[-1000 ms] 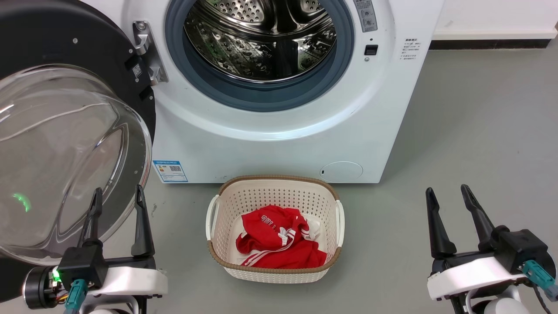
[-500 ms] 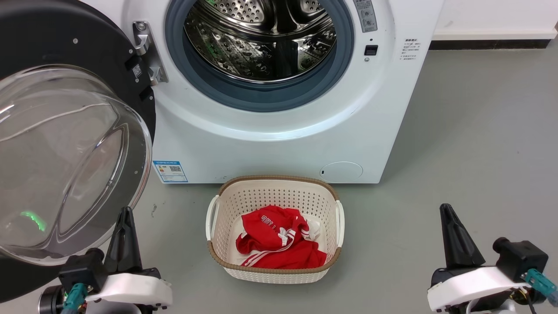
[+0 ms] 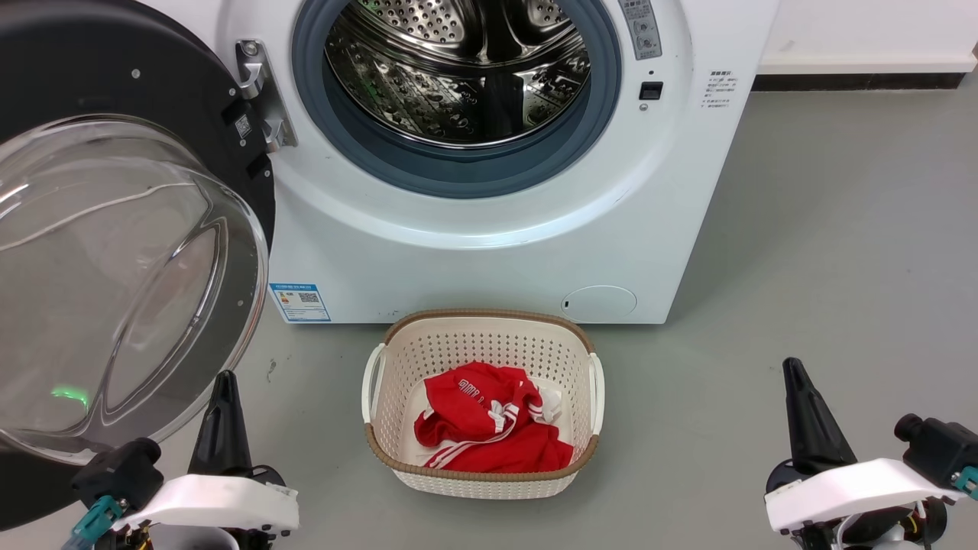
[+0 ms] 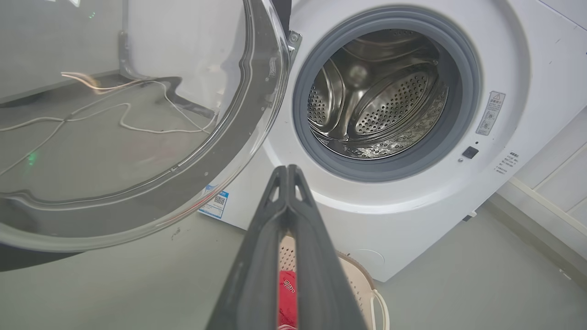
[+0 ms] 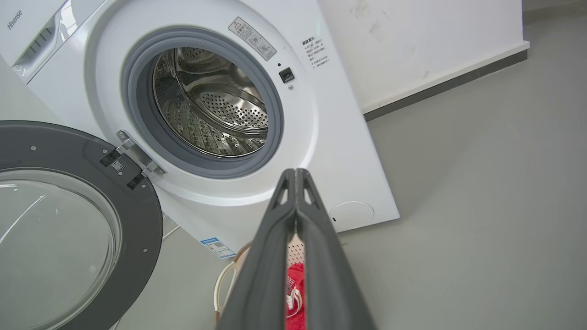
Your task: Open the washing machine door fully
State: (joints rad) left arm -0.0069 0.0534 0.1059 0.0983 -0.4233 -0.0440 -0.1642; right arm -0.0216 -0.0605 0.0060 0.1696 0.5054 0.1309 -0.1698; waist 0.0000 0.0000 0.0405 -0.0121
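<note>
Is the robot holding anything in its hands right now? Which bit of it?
Nothing is held. The left gripper and the right gripper are both shut on empty air, apart from the washing machine door.

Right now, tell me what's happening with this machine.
The washing machine door is swung wide open, left of the washing machine, its steel drum exposed. Neither arm touches it: both sets of jaws are shut and empty, low on either side of a basket of red clothes on the floor.
</note>
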